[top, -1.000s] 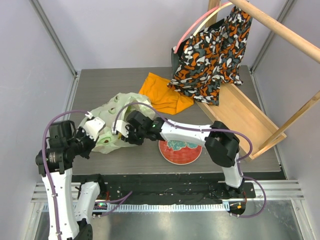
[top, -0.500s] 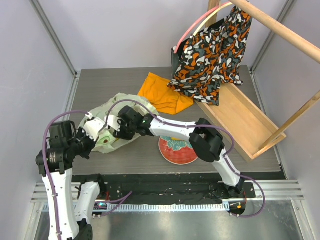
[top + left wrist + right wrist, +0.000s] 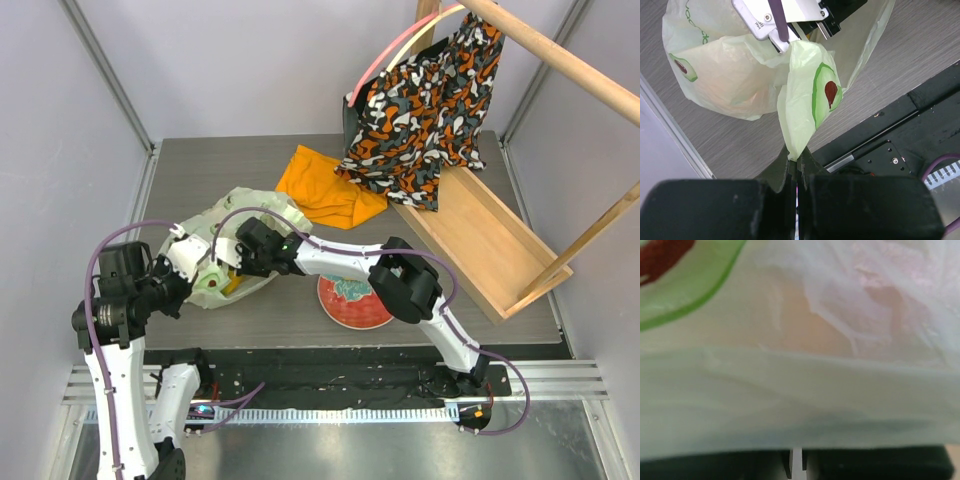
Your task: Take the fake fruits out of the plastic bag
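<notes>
Bag (image 3: 262,205) lies slumped on the left half of the bench (image 3: 230,160). Fruits (image 3: 732,85) show as a peach tint through the film and as a bit of yellow at the open mouth. Left claw (image 3: 797,161) is clamped on a fold of film. Right claw (image 3: 235,262) sits at the bag mouth, and whether it grips anything cannot be told. Judgement: the film is thin, limp, slippery and tear-prone; the fruits are light, rigid and glossy, and best taken across the girth.
</notes>
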`<state>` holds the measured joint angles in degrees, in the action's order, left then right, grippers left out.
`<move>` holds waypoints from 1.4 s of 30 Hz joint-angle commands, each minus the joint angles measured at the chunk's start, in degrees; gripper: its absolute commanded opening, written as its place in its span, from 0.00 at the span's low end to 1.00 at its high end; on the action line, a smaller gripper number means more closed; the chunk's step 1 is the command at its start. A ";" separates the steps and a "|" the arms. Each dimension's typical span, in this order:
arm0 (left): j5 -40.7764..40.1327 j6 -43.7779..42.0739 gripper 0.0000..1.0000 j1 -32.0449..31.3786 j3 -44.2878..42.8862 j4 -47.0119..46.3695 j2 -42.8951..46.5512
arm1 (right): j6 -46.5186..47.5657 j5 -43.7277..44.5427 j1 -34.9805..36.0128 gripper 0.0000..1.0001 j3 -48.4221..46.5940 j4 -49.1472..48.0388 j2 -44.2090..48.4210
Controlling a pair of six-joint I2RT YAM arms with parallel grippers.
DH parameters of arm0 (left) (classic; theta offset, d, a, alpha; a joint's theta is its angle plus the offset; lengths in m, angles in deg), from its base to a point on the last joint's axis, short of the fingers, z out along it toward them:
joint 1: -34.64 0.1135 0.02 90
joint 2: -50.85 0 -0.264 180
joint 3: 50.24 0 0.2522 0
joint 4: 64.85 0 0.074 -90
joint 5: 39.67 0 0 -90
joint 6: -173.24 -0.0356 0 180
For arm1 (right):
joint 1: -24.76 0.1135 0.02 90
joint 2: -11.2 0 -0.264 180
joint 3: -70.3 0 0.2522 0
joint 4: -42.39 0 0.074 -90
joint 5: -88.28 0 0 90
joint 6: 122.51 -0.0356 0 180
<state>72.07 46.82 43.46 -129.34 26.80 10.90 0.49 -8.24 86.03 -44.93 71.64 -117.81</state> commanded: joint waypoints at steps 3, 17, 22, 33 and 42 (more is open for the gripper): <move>1.99 1.70 0.00 0.32 0.56 5.35 0.39 | 1.11 0.37 -0.45 0.08 1.71 -0.46 7.01; 2.61 2.41 0.00 0.32 -1.54 6.66 -0.40 | 4.88 -1.91 1.12 0.59 -0.74 -3.44 3.60; 2.00 1.89 0.00 0.32 -3.65 9.73 -0.66 | 6.38 -3.14 2.53 0.61 -6.27 -4.16 -2.20; 1.73 3.90 0.00 0.32 -6.47 12.38 0.13 | 7.80 -4.74 4.47 0.29 -9.54 -3.70 -5.20; 2.96 7.51 0.00 0.32 -6.64 9.39 0.13 | 4.36 -2.88 3.76 0.09 -4.98 -3.62 4.44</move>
<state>73.16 51.69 43.46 -134.17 26.93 11.04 6.37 -11.76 90.14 -52.30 69.45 -122.97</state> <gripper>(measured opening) 0.014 0.102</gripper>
